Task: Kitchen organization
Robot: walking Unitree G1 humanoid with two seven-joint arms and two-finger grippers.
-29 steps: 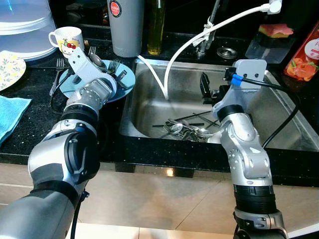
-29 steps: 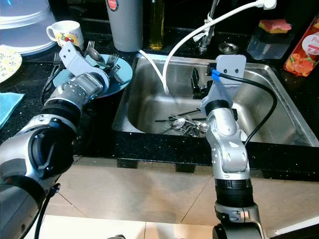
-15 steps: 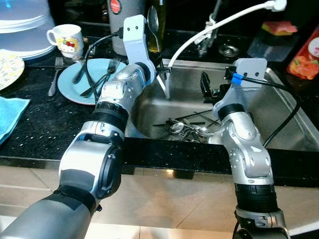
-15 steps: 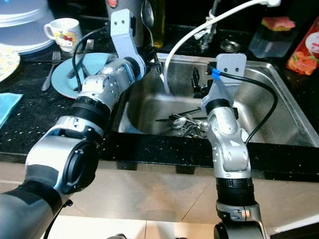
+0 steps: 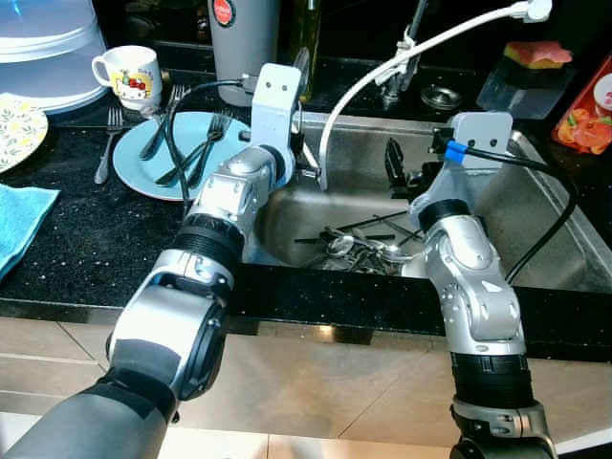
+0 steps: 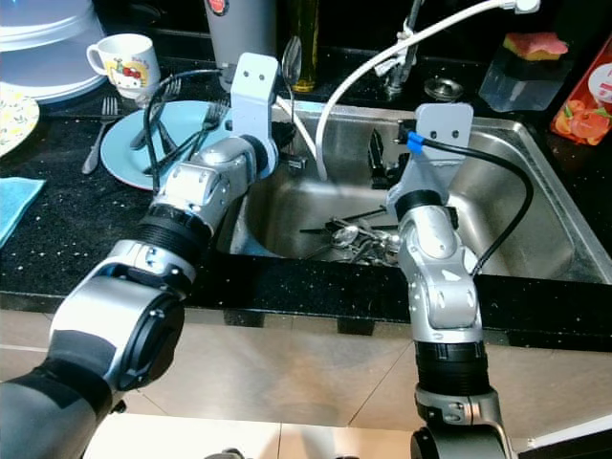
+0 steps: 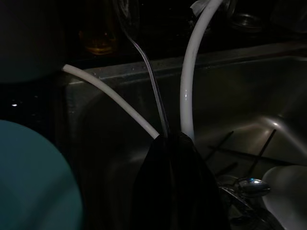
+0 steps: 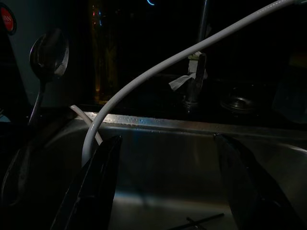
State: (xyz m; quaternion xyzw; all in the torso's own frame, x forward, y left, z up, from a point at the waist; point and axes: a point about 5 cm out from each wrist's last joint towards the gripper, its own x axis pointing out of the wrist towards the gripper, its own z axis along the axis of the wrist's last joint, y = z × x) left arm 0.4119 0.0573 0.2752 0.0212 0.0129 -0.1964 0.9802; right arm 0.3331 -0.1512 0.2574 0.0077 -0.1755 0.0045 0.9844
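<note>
Left end effector (image 7: 165, 139), pressed together on a spoon (image 6: 292, 59), stands at the sink's (image 5: 535, 206) far-left rim; white hoses (image 5: 330, 115) cross just beside it. Right end effector (image 8: 168, 187), spread, hangs over sink cutlery (image 5: 359, 249). Blue plate (image 5: 134, 163) with forks lies left on the desk (image 5: 57, 258).

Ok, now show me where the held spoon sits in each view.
Left eye: spoon upright over the sink's back-left corner.
Right eye: spoon in the same spot, bowl up.
Left wrist: spoon rising from the left pincer.
Right wrist: spoon beside the grey canister.
Shared landmark: white hose.
</note>
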